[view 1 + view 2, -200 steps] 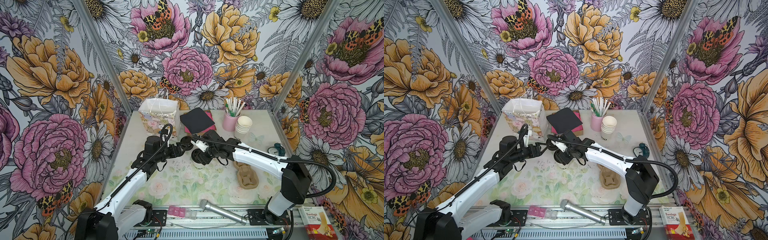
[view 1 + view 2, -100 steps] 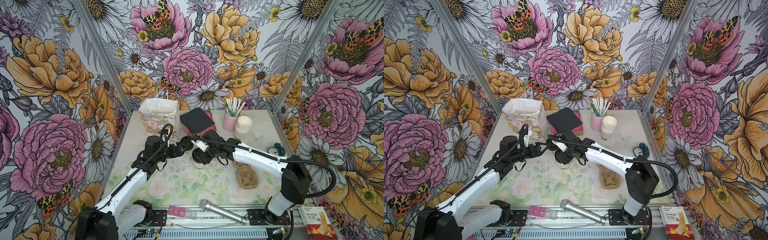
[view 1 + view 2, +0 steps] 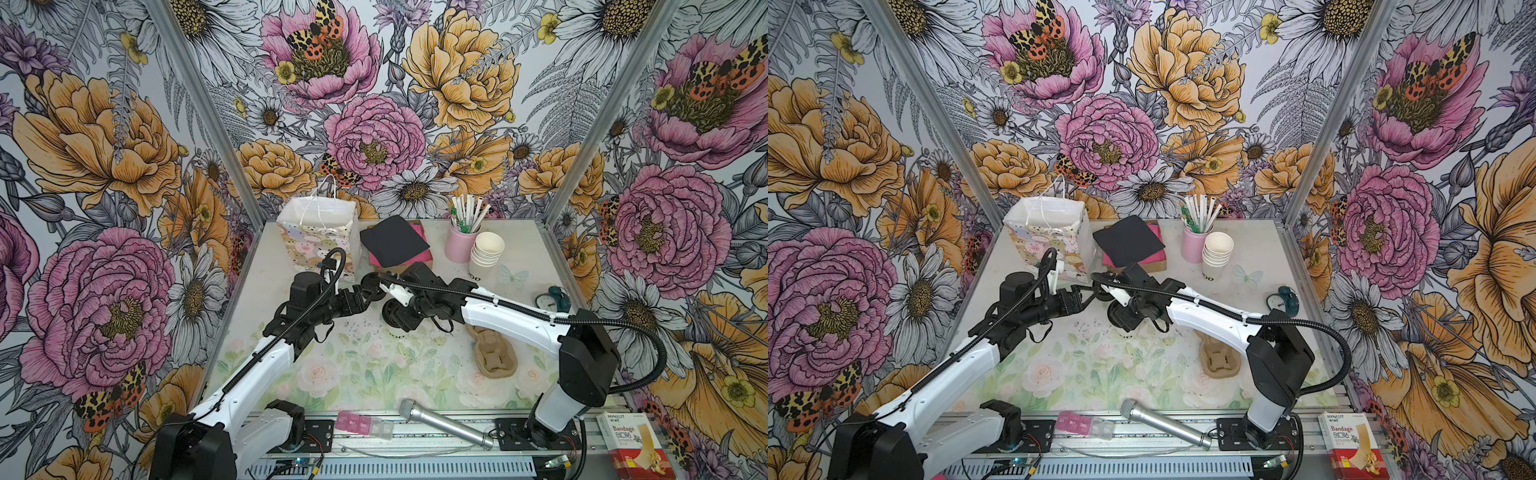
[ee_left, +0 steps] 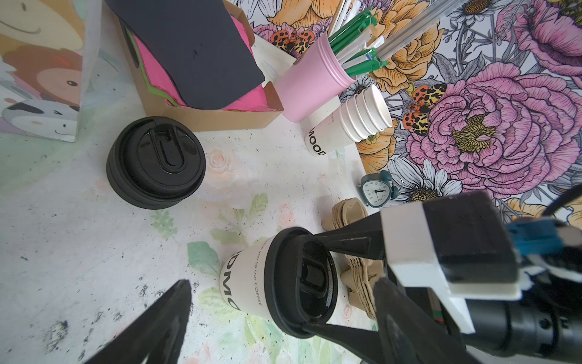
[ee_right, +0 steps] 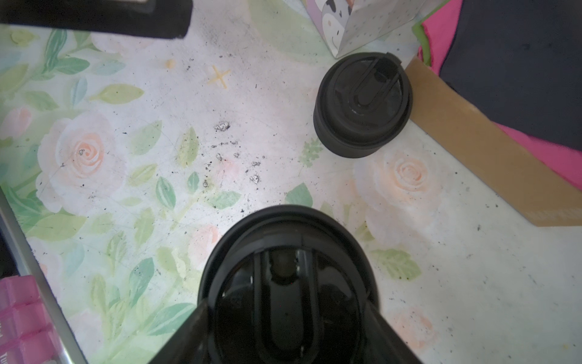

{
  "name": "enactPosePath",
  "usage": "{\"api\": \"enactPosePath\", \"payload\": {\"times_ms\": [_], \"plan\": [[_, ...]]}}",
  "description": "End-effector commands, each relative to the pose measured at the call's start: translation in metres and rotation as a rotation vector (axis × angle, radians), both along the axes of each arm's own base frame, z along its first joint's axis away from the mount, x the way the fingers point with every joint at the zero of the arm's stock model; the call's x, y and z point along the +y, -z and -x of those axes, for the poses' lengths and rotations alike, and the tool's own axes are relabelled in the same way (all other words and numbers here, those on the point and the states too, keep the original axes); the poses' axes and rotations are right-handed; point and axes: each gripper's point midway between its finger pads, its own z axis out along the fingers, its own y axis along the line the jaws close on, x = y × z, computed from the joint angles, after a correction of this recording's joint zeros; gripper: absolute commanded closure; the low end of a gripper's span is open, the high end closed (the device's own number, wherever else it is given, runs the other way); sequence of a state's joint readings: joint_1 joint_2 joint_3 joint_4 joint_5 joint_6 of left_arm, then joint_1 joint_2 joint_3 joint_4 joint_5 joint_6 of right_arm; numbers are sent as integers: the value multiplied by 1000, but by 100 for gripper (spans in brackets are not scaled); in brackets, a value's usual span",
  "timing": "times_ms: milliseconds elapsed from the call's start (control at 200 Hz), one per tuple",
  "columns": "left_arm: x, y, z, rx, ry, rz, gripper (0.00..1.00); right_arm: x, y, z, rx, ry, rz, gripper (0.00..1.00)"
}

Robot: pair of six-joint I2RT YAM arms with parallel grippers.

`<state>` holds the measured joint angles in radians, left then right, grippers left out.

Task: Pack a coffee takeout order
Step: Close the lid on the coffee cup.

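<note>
With the right end effector [image 4: 310, 280] clamped on the black lid [image 4: 300, 277] atop the lettered white paper cup [image 4: 248, 280] standing on the surface [image 4: 78, 236], and the left end effector [image 3: 363, 298] gaping nearby, we judged that pressing squarely downward would seat the rim evenly.

The white paper cup [image 4: 248, 283] bears big black letters, of which "MO" shows, and a small line ending "to our COFFEE". The lowest cup in the stack of cups [image 4: 352, 126] reads "MOOD". The box [image 3: 631, 444] on the desk's front rail reads "HYNAUT" and "Bandage". The alarm clock [image 4: 376, 190] has numerals round its dial, too small to read
</note>
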<state>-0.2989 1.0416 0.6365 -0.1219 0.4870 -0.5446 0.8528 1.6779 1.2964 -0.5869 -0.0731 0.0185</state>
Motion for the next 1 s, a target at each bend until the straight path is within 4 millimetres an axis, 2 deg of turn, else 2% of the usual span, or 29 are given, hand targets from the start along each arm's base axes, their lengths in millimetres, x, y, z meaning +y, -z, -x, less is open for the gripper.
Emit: {"api": "enactPosePath", "payload": {"times_ms": [0, 380, 620, 855, 995], "plan": [[1, 6, -1, -3, -14, -10, 8, -3, 11, 0, -8, 6, 42, 44], [2, 8, -2, -1, -21, -11, 8, -2, -5, 1, -43, -1, 34, 44], [2, 9, -1, 0, -20, -11, 8, -10, 1, 1, -43, 14, 72, 44], [2, 9, -2, 1, -21, -11, 8, -9, -2, -1, -56, 16, 76, 44], [3, 10, -2, 4, -23, -11, 8, -11, 3, -2, -53, 20, 91, 43]]}}
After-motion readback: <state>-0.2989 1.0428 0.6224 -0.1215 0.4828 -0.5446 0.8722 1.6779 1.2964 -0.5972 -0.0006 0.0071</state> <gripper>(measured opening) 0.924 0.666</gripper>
